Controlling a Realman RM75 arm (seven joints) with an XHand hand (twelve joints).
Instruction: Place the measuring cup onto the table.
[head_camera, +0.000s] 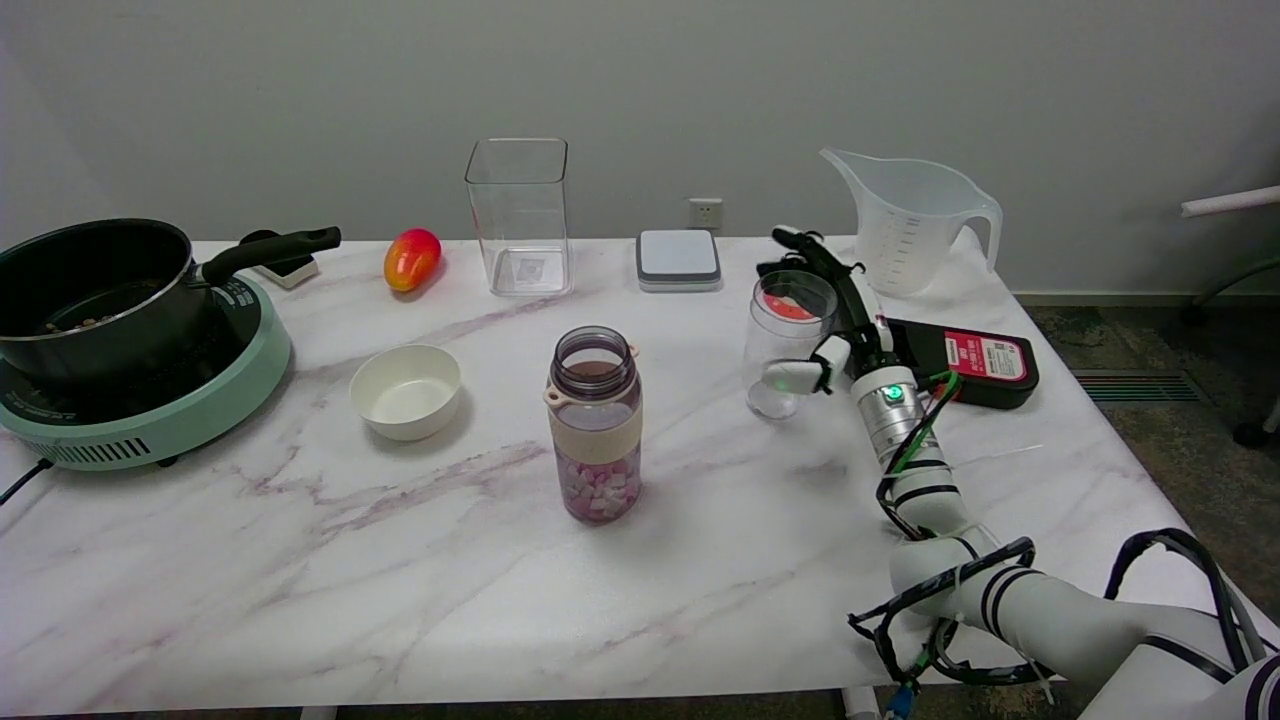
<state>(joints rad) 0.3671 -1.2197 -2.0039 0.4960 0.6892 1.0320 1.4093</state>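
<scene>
my right arm, as it's showing on the feed

i'm seeing my right arm (1010, 600) showing white rounded segments with black bands at the joints. black cables are looping along it, with a green wire running near the silver wrist cuff, where a green light is glowing. my right hand (835, 320) is showing black fingers with white pads.

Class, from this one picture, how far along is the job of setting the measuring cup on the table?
Done: the right hand has opened at the small clear cup. In hand: nothing; the right hand is open at the cup beside the black scale; whether the cup's base touches the table is unclear. Left: nothing, if the base is down.
</scene>
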